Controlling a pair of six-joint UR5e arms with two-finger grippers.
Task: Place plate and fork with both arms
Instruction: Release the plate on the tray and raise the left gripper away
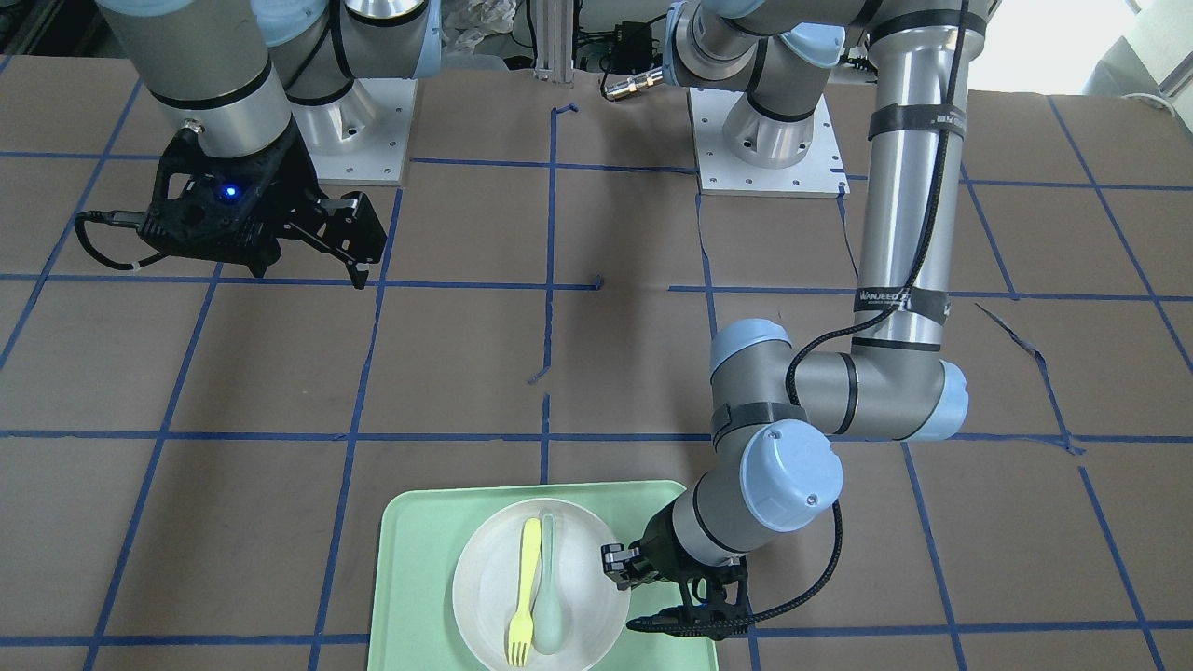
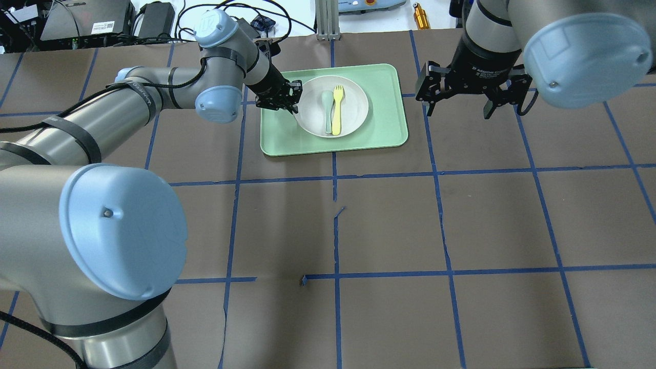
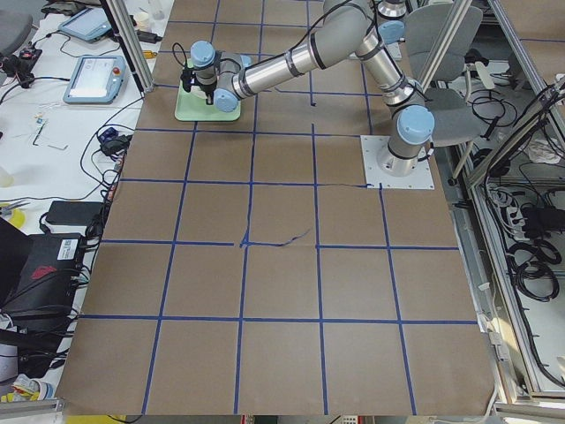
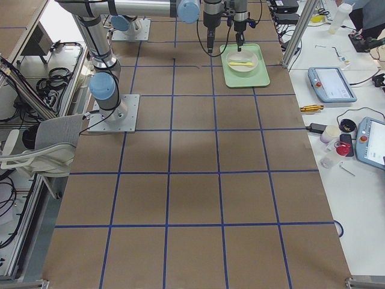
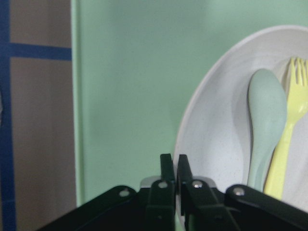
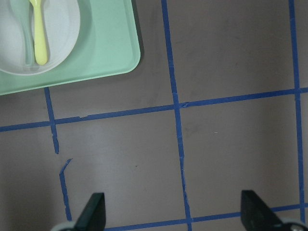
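Note:
The off-white plate (image 2: pixel 353 102) lies on the mint-green tray (image 2: pixel 384 118). The pale-yellow fork (image 2: pixel 336 110) lies in the plate, beside a grey-green spoon (image 2: pixel 327 110). My left gripper (image 2: pixel 292 100) is at the plate's rim on the robot's left. In the left wrist view its fingers (image 5: pixel 167 168) stand almost together, pinched on the plate's (image 5: pixel 216 125) edge, with the fork (image 5: pixel 288 139) a little beyond. My right gripper (image 2: pixel 457 110) is open and empty above bare table to the right of the tray. Its wrist view shows the gripper (image 6: pixel 173 216) spread wide, with the plate (image 6: pixel 62 29) at top left.
The tray (image 1: pixel 419 578) sits near the table's far edge from the robot, with the plate (image 1: pixel 578 606) and fork (image 1: pixel 525 596) in it. The brown table carries a blue tape grid (image 2: pixel 335 177). Cables and devices lie beyond the far edge (image 2: pixel 154 15).

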